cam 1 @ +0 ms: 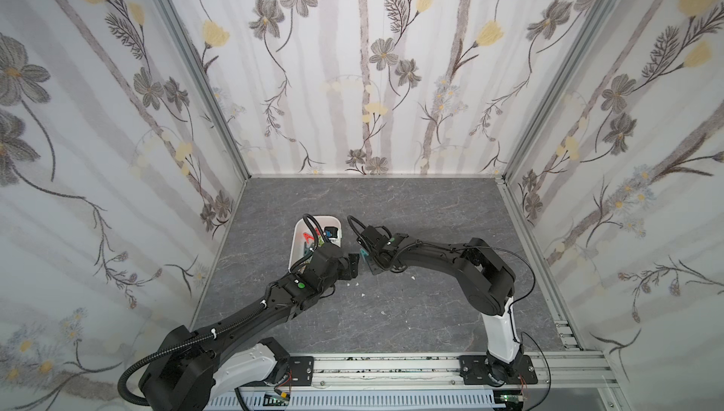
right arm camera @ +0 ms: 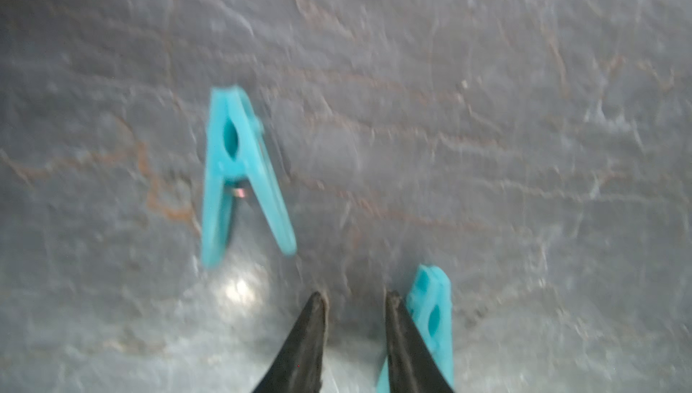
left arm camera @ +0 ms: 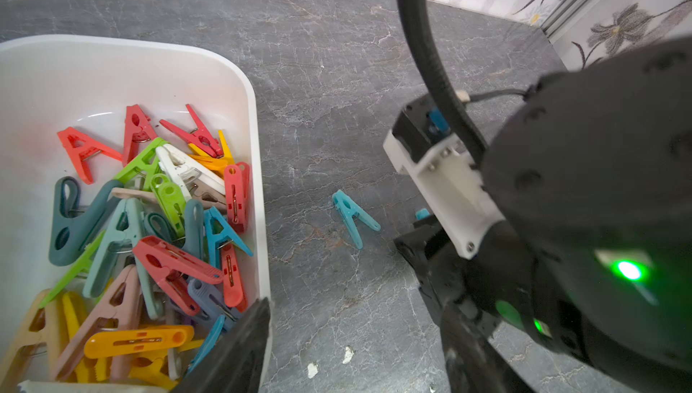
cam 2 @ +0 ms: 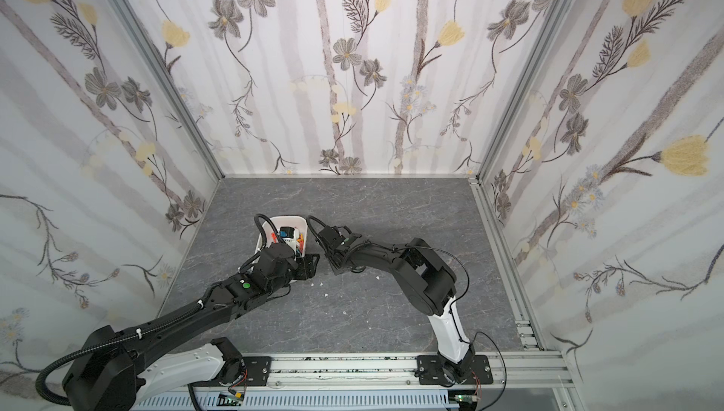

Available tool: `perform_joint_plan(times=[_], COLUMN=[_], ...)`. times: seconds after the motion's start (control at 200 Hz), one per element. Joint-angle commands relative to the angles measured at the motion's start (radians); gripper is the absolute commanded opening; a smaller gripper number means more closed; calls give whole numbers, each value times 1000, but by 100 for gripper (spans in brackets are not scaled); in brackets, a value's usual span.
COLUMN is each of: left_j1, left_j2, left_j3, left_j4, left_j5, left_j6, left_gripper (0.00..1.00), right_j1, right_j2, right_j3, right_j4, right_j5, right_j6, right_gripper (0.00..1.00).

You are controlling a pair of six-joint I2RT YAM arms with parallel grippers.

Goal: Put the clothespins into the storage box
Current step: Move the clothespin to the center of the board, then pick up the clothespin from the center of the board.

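No text, label, brand, number or sign is legible on anything in view.

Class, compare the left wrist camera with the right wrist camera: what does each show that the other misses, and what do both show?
Only the left wrist view: the white storage box holding a heap of coloured clothespins, and the right arm seen from outside. Only the right wrist view: the right gripper, its tips apart with nothing between them, and a good part of a second teal clothespin lying just outside one tip; the left wrist view catches only its end. Both: a teal clothespin lying flat on the grey table, outside the box.
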Motion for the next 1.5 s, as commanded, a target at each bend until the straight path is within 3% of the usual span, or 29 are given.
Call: perform_joint_plan(times=[0.0, 0.12, 0.345, 0.425, 0.814, 1.204, 1.419, 1.494], left_j1=[1, 1, -28, -52, -81, -80, 25, 93], left_j2=[-3, 12, 69, 73, 101, 90, 35, 0], left_j3=[4, 8, 28, 20, 18, 24, 34, 33], left_j4=[24, 40, 64, 74, 89, 72, 9, -15], left_j5=[-19, -10, 50, 55, 54, 27, 2, -4], left_j6=[15, 23, 36, 32, 25, 21, -1, 4], left_gripper=[72, 72, 72, 72, 72, 72, 72, 72], right_j1=[15, 11, -78, -120, -117, -112, -77, -8], right_j2=[-79, -202, -339, -333, -213, -169, -248, -250], right_j3=[-136, -261, -303, -311, -252, -231, -193, -141], right_j4=[25, 51, 118, 136, 163, 181, 137, 116], right_j5=[-7, -46, -147, -167, -174, -174, -173, -172], right_j6=[26, 74, 123, 98, 33, 37, 49, 61], right_gripper=[30, 30, 33, 33, 31, 12, 9, 9])
